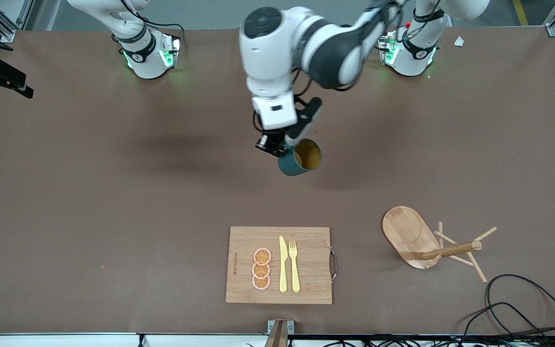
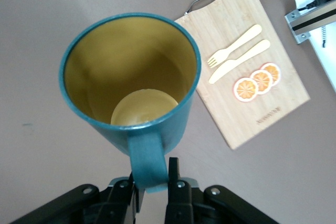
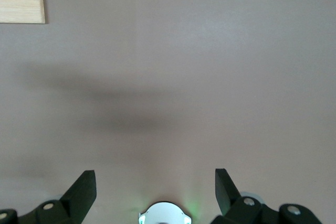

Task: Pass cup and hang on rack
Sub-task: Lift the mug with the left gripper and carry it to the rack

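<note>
Bamboo lies nearest the front camera: a rectangular cutting board (image 1: 306, 265) with a metal handle, carrying a pale yellow knife (image 1: 283, 264), a fork (image 1: 294, 266) and three orange slices (image 1: 261, 269). Toward my left arm's end of the worktop (image 1: 89, 193) the pale wooden rack (image 1: 431, 246) lies tipped on its side, its thin pegs splayed. Over the bare matte brown middle, my left pincer (image 2: 152, 182) is clamped tight on the handle of the glossy teal cup (image 1: 300, 158), tilted, its yellowish inside showing. My right pincer (image 3: 156, 190) waits, spread wide, holding nothing.
</note>
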